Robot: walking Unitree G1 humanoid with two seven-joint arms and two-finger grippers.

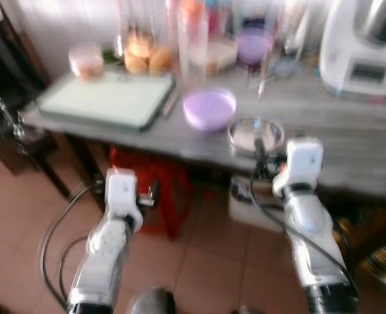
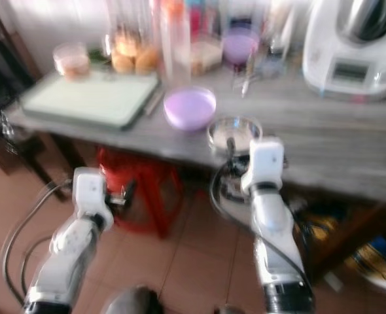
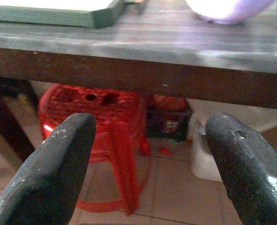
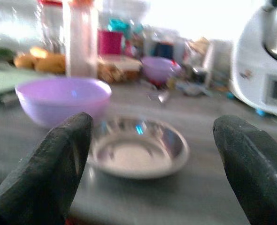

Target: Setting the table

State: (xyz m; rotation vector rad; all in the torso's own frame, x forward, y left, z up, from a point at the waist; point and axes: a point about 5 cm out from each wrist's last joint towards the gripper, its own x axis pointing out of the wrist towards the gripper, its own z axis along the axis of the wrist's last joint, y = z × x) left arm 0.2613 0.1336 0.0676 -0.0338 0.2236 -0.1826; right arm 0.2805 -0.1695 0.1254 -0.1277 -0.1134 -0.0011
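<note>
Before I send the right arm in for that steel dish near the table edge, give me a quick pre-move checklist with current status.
1. Right gripper open: ok, fingers spread wide.
2. Aimed at the steel dish: ok, the dish sits between the fingers in the right wrist view, ahead of them and not yet touched.
3. Room around the dish: not ok, the purple bowl stands close beside it on the robot's left.
4. Dish contents: cannot tell, the pictures are blurred.
5. Left gripper out of the way: ok, open and below the table edge, facing the red stool.
6. Image steady: not ok, the head views are blurred.
</note>
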